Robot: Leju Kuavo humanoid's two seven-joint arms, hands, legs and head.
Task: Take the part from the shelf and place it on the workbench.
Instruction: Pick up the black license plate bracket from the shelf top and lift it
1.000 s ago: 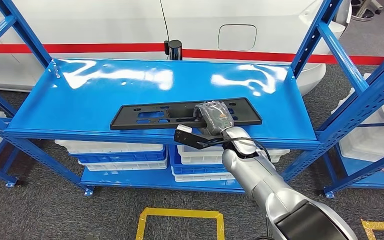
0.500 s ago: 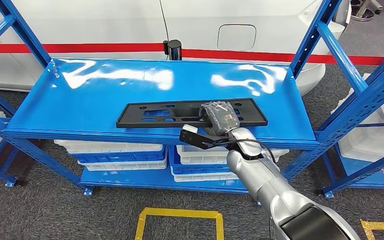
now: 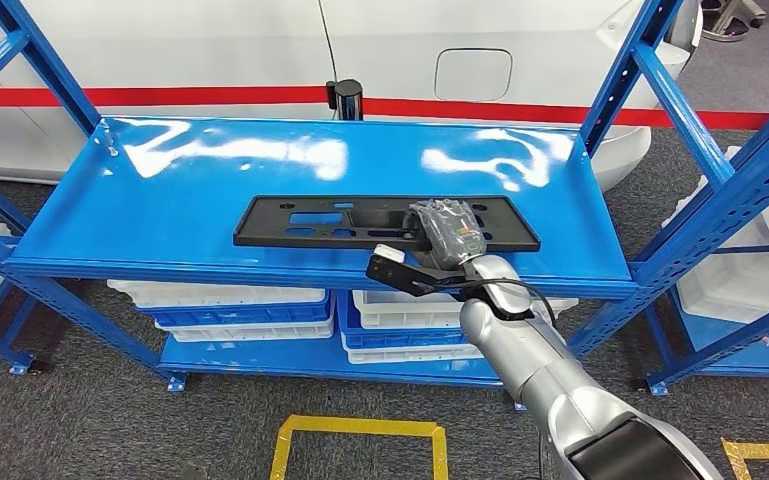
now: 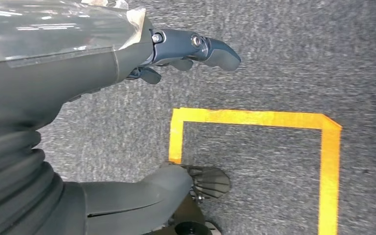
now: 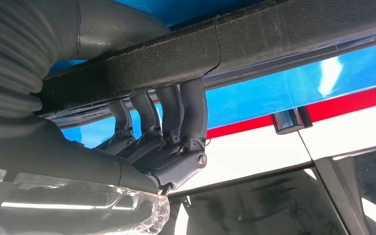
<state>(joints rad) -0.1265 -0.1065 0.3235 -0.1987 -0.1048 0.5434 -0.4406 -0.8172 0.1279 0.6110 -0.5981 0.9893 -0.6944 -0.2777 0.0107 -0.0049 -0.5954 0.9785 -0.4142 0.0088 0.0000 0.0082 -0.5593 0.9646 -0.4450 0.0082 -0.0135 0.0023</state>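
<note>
1. Black plastic, long and flat with cut-out slots, the part point(image 3: 380, 222) is held up above the blue top shelf point(image 3: 160, 200) of a blue steel rack, near the shelf's front edge.
2. The right hand point(image 3: 447, 232) is on the part's right portion; its silver arm reaches up from below.
3. In the right wrist view the dark fingers point(image 5: 186, 112) curl over one long edge of the part point(image 5: 274, 34) and the thick thumb lies along its other face, so the hand grips the part.
4. The left hand point(image 4: 127, 63) hangs over grey carpet point(image 4: 283, 58) marked with yellow tape point(image 4: 254, 118); its fingers point(image 4: 215, 49) are apart and hold nothing.
5. White and blue bins point(image 3: 230, 305) sit on the lower shelf under the part.
6. A white car body with a red barrier belt in front of it stands behind the rack.
</note>
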